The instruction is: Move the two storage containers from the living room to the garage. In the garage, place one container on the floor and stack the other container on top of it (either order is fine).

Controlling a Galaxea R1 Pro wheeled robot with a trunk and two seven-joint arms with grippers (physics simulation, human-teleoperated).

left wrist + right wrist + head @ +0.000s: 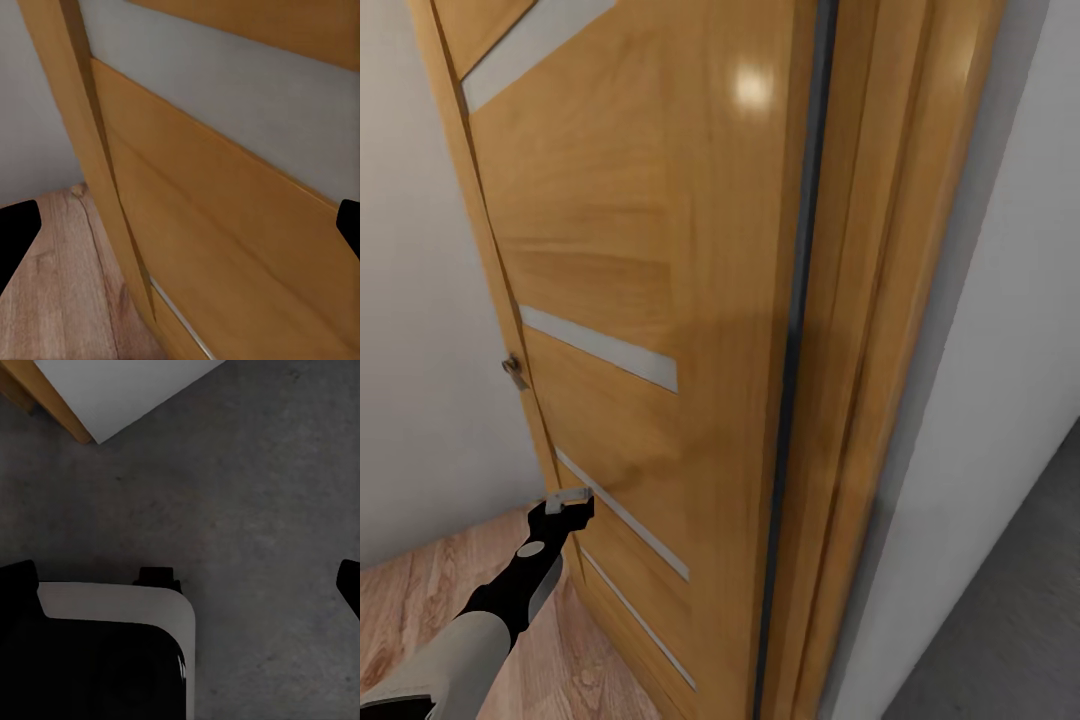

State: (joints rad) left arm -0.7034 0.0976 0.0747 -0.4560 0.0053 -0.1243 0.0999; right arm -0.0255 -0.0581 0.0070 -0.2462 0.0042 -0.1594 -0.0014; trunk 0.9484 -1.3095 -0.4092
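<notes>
Honey-coloured wood takes up most of the head view: a panelled door [650,300] with pale grey slanted strips [598,347] is seen standing open, its edge turned toward the camera, with a small metal handle [513,371] at about 9 o'clock. The door frame [880,330] is seen just beside it toward 3 o'clock, and a plain white wall [1000,380] beyond that. A light wood-plank floor [420,590] is shown at 7 o'clock, and the dark grey concrete floor [1010,620] at 5 o'clock.

The left arm is raised from 7 o'clock, and the left gripper [568,497] is held at the lower edge of the door, touching it or very nearly so. In the left wrist view its fingers [16,232] are set wide apart with nothing between them, and the door panel [225,225] is seen close ahead.

In the right wrist view the right gripper's fingers [15,577] are likewise spread apart and empty, above the speckled concrete [255,510]; part of the robot's white and black body [112,652] is seen beneath.

None of the pictures shows where the storage containers are.
</notes>
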